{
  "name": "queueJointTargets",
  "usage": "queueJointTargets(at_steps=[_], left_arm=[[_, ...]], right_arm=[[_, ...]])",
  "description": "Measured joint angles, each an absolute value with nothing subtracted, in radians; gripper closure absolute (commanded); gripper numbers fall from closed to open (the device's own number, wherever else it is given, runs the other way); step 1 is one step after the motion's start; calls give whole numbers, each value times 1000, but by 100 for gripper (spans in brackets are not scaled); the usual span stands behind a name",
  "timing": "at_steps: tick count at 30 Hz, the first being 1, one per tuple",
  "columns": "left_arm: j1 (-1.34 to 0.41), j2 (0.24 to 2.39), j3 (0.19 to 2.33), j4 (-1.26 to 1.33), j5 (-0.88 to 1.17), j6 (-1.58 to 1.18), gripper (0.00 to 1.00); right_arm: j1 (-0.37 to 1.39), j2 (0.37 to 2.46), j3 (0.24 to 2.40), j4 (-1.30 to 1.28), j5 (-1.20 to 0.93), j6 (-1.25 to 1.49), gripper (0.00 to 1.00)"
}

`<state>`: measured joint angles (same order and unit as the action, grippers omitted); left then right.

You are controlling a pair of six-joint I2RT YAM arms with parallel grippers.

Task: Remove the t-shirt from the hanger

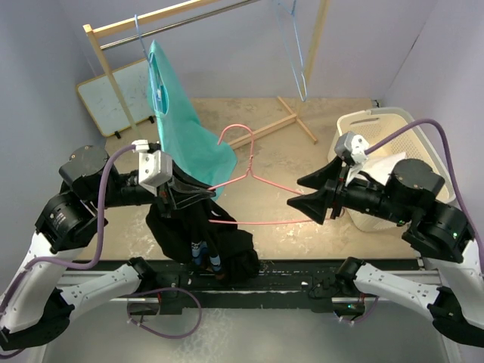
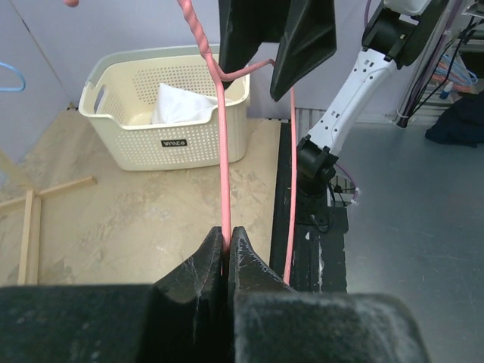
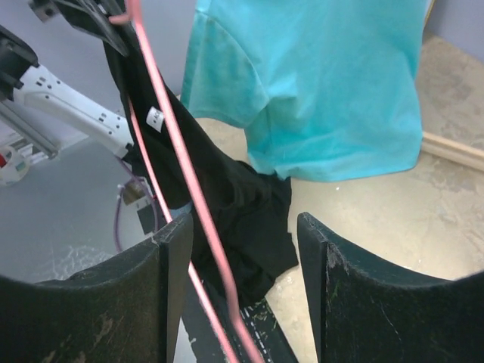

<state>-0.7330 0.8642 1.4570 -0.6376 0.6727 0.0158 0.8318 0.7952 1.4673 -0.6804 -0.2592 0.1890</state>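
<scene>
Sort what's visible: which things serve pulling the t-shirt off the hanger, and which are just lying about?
In the job: black t-shirt, pink hanger, left pincer shut on it, right pincer open.
Lying about: teal t-shirt, wooden rack, blue hanger, laundry basket, whiteboard.

hangers 3: pink hanger [image 1: 261, 222] before the rack [image 1: 106, 64], blue hanger [image 1: 141, 38] and bare blue hanger [image 1: 301, 76] on its rail | t-shirts 2: teal t-shirt [image 1: 178, 113], black t-shirt [image 1: 197, 234] | basket [image 1: 378, 115] 1, right of rack | whiteboard [image 1: 125, 94] 1, by its left post | end effectors 2: left end effector [image 2: 227, 242], right end effector [image 3: 246, 227]
</scene>
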Motion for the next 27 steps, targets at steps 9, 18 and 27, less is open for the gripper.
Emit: queueJointTargets(at_steps=[9, 18, 27], left_arm=[[-732, 883, 1457, -578, 699, -6, 100], [-736, 972, 1400, -434, 673, -61, 100], [-762, 1201, 1475, -278, 693, -96, 64]], right_arm=[[837, 791, 1446, -685, -316, 163, 100], [844, 732, 1446, -787, -162, 222, 100], [844, 711, 1559, -965, 64, 280, 100]])
